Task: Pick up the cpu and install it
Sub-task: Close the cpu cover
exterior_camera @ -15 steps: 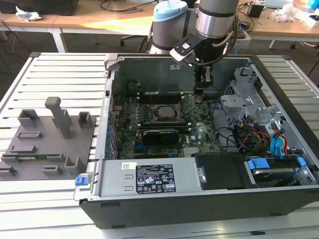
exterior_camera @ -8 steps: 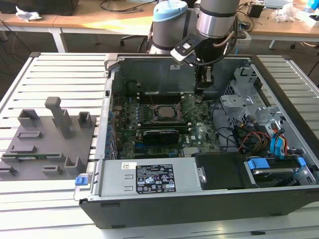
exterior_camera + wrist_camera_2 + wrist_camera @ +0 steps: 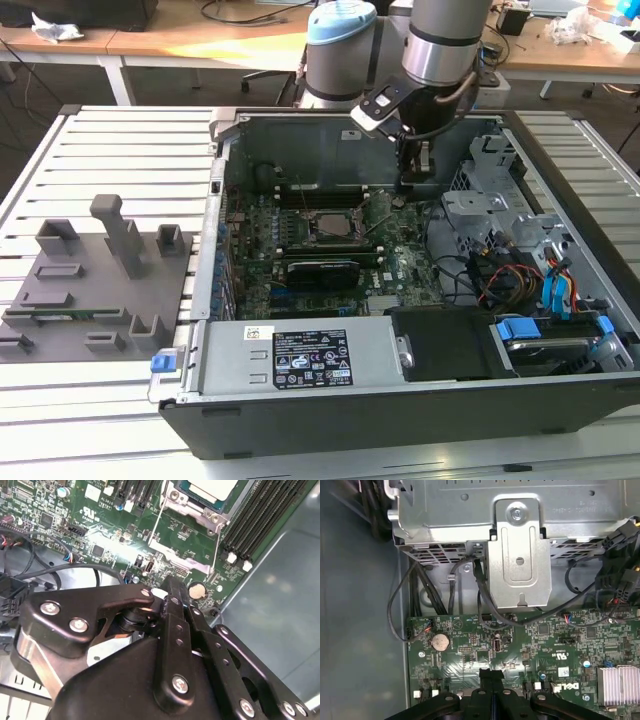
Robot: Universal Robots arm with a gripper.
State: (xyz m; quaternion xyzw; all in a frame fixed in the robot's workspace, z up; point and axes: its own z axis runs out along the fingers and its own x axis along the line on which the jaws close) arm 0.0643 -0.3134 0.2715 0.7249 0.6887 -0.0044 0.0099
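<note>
The claw (image 3: 413, 182) hangs inside the open computer case (image 3: 400, 400), its fingers pressed together on nothing. Its tips are just above the motherboard (image 3: 405, 262), near a coin battery (image 3: 440, 641). The cpu (image 3: 210, 487) lies in the socket (image 3: 192, 511), near the claw toward the exterior view's left. Drive cages (image 3: 480, 215) and cables (image 3: 500, 280) fill the case's right side. A grey fixture tray (image 3: 90, 300) rests on the slatted tabletop (image 3: 120, 140), left of the case.

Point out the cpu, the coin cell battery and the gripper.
cpu (image 3: 212, 486), second wrist view: on its shiny metal top.
coin cell battery (image 3: 440, 641), first wrist view: middle of its round face.
gripper (image 3: 491, 675), first wrist view: the seam where its shut fingers meet.
</note>
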